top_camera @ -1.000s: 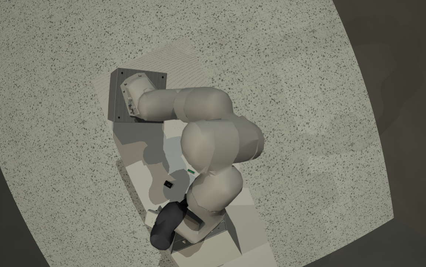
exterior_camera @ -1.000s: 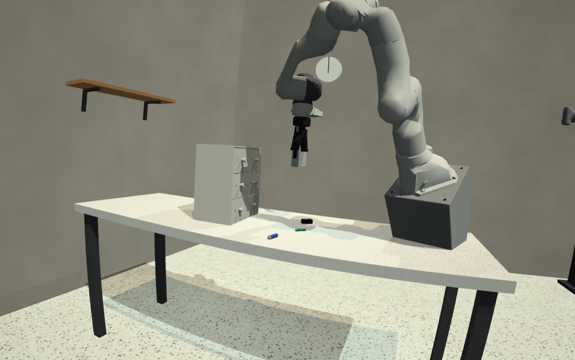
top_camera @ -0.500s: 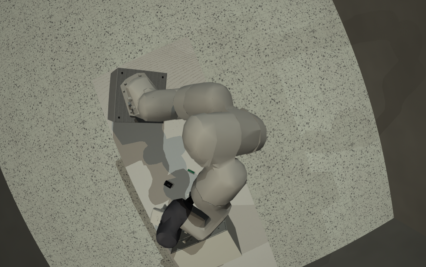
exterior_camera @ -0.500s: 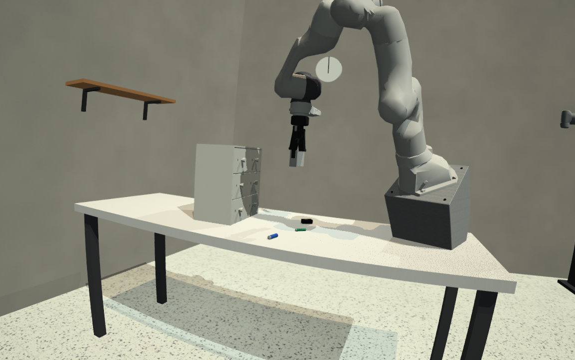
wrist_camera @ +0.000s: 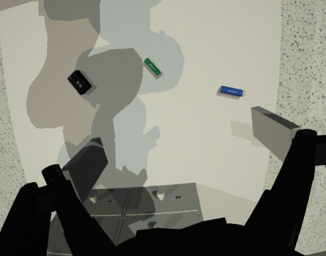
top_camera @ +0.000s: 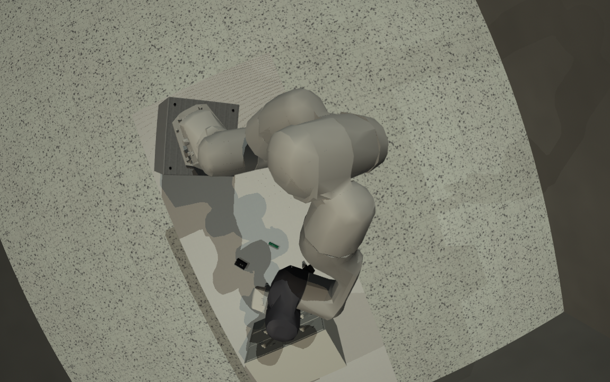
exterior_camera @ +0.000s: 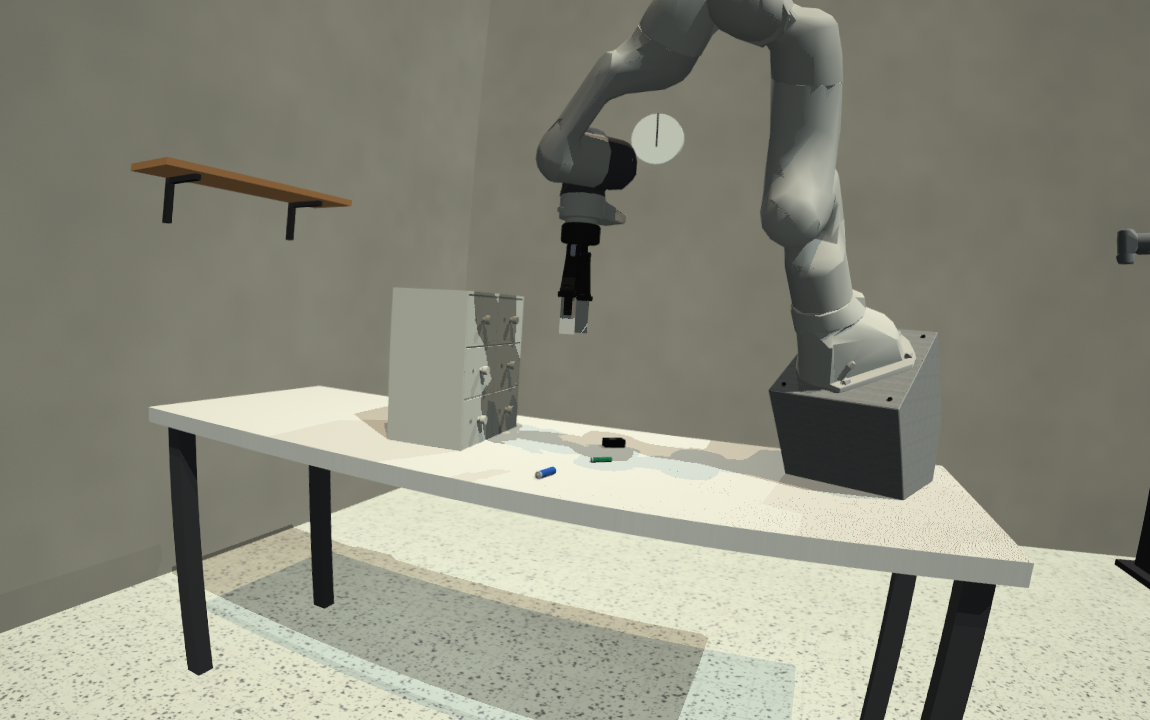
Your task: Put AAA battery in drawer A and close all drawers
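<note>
The small chest stands on the table's left part, with three rows of two knobbed drawers, all pushed in. Its front also shows in the wrist view. I cannot read the drawer marks. Two small cylinders lie on the table in front of the chest: a slim green one and a thicker blue one. I cannot tell for sure which is the AAA battery. My gripper is open and empty. It hangs pointing down in front of the chest's top row, well above the table.
A small black block lies on the table near the green cylinder. The robot's grey base block stands at the table's right part. A wooden shelf hangs on the wall to the left.
</note>
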